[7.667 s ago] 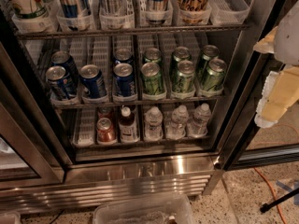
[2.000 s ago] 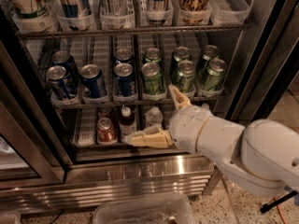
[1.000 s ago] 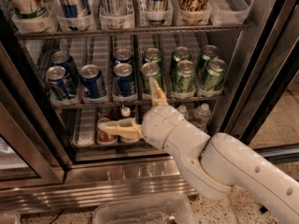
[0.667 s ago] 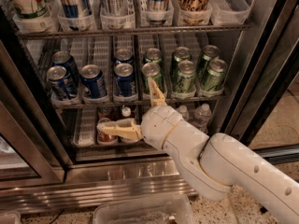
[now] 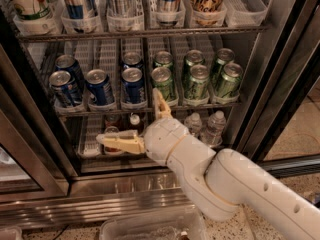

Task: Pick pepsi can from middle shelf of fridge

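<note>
One gripper [image 5: 127, 115], its two fingers [image 5: 120, 143] splayed wide and empty, hangs low before the fridge [image 5: 125, 196]; beyond, on the middle shelf [image 5: 80, 111], five pepsi cans [image 5: 132, 84] stand at ten o'clock, six green cans [image 5: 196, 80] at two o'clock.

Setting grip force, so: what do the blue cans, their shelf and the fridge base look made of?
Blue cans: likely aluminium, with glossy printed sides and bare silver tops. Shelf: dark wire, probably coated metal, carrying clear plastic trays. Fridge base: brushed stainless steel, judging by its streaky sheen. The hand, open, sits just below the shelf's front edge.
</note>
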### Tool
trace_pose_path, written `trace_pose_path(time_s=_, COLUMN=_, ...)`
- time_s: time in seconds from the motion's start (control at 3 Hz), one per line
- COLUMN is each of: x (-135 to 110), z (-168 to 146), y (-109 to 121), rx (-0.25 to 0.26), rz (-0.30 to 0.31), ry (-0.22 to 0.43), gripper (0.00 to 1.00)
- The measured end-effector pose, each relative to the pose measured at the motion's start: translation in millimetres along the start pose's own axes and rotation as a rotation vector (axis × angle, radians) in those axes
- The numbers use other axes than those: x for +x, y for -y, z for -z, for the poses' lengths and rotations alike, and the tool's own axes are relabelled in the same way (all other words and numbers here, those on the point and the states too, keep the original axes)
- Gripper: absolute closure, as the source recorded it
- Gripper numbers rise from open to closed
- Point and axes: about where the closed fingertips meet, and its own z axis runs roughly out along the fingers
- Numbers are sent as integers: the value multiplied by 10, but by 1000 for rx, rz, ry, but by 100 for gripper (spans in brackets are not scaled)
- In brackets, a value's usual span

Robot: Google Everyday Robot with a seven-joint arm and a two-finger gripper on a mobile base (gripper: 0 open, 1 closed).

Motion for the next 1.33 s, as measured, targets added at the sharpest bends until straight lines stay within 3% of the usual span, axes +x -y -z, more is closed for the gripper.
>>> trace_pose_path(time_s=0.33, x=-97, z=-82, y=-396, rx=-12, rz=-110, ry=57, gripper=0)
trace_pose_path(time_s=0.67, x=-52, z=-153, y=-589, rx=22, rz=-173, ry=47, gripper=0)
trace_pose_path(time_s=1.0, x=40, z=-155, y=-489, rx=68, rz=-175, ry=12, gripper=0)
trace_pose_path(time_s=1.33, x=94, z=-183, y=-507, rx=32, rz=-173, ry=7, gripper=0)
